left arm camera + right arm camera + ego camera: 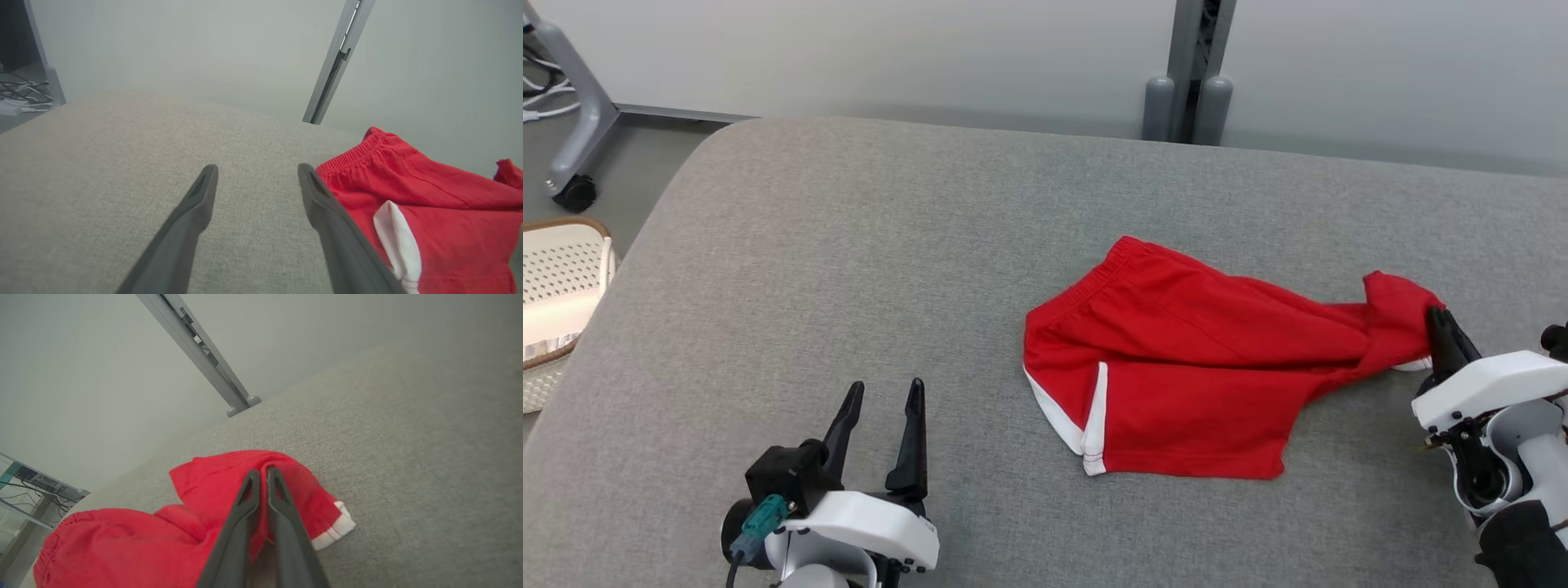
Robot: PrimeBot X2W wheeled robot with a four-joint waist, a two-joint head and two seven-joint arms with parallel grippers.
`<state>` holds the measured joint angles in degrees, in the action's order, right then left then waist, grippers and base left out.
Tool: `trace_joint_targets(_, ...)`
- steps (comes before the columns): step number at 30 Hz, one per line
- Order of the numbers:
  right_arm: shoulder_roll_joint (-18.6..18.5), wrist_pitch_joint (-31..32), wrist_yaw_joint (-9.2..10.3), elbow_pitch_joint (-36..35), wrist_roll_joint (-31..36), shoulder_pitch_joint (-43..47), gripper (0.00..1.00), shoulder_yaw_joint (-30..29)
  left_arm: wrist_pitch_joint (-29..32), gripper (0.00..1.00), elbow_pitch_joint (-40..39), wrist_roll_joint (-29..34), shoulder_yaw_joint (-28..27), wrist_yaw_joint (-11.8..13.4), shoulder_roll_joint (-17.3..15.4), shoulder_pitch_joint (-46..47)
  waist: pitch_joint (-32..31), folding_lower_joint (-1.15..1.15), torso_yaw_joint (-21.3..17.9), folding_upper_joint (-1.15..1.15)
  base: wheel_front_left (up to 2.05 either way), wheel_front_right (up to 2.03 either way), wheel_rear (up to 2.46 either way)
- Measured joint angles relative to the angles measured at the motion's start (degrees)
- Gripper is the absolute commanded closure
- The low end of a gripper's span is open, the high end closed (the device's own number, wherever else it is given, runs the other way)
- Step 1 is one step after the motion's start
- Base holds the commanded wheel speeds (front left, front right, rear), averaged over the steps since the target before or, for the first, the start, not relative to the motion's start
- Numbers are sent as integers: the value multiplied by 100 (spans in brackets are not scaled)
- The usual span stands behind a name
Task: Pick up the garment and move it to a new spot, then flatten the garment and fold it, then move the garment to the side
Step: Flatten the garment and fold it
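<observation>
The garment (1176, 367) is a pair of red shorts with white trim, lying on the grey padded table (849, 269) right of centre. Its right leg is bunched and lifted at the far right. My right gripper (1436, 314) is shut on that bunched leg; in the right wrist view the two fingers (261, 486) pinch the red cloth (212, 486) between them. My left gripper (882, 396) stands open at the lower left, apart from the shorts, with nothing between its fingers. The left wrist view shows the waistband (355, 157) just right of that gripper's (257, 171) right finger.
A white perforated basket (560, 286) sits on the floor off the table's left edge. A grey stand leg with a caster (576, 192) is at the far left. A grey post (1192, 73) rises behind the table against the pale wall.
</observation>
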<state>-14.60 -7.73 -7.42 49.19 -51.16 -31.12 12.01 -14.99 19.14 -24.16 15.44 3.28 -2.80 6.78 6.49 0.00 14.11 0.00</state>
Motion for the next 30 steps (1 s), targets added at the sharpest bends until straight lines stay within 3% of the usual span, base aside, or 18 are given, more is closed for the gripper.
trace_joint_targets(6,21,-330,0,350,168,-118,0,-87,0,0,13,54,-78,-27,-1,126,130,0,-306,0,0,0,0)
trace_joint_targets(12,-42,-589,0,85,559,-169,0,-1,0,0,15,98,-159,-53,1,194,92,0,-638,0,0,0,0)
trace_joint_targets(17,-94,-704,-1,-1146,909,-4,0,112,0,0,-207,116,-298,-69,1,193,-68,0,-870,0,0,0,0)
trace_joint_targets(21,-164,-733,-1,-2440,1670,554,0,-41,0,0,-320,140,-401,-64,2,169,-187,0,-1047,0,0,0,0)
trace_joint_targets(25,38,-740,-1,-3342,2425,1262,0,-213,0,0,-369,136,-445,-42,0,91,-313,0,-1148,0,0,0,0)
trace_joint_targets(30,413,-742,-1,-3969,3116,2170,0,-307,0,0,-455,126,-459,5,0,-31,-394,0,-1150,0,0,0,0)
